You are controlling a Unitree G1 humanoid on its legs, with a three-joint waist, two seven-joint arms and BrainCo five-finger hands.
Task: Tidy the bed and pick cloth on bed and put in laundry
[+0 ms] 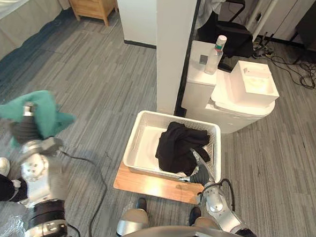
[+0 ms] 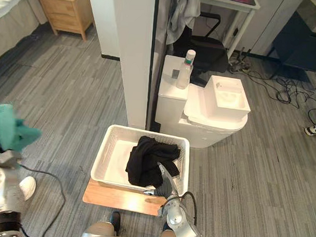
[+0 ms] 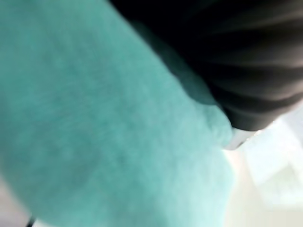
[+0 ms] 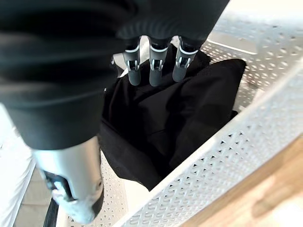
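A crumpled teal cloth [image 1: 43, 111] is held up at the robot's left, well above the grey plank floor [image 1: 96, 77], bunched over the top of the left hand [image 1: 24, 131]. The left wrist view shows the teal fabric pressed right against that hand's dark ribbed cover, and the hand is clamped on the cloth. To the right, well apart from the teal cloth, a crumpled black cloth [image 1: 177, 146] lies inside a white perforated plastic laundry basket [image 1: 132, 149], heaped toward the basket's right half. The right hand [image 1: 202, 169] reaches over the basket's near right corner with its fingers [image 4: 154, 71] straight and side by side just above the black cloth, the thumb [image 4: 78, 189] held apart from them, gripping nothing. The basket sits on a flat light wooden board [image 1: 148, 185] on the floor. Just behind it rises a white square pillar [image 1: 173, 49], and beside that stands a low white rounded unit [image 1: 239, 102] with a clear bottle with a white cap [image 1: 215, 55] upright on top. Far back at the left are a small wooden nightstand [image 1: 92, 1] and the edge of a bed with pale bedding [image 1: 19, 13].
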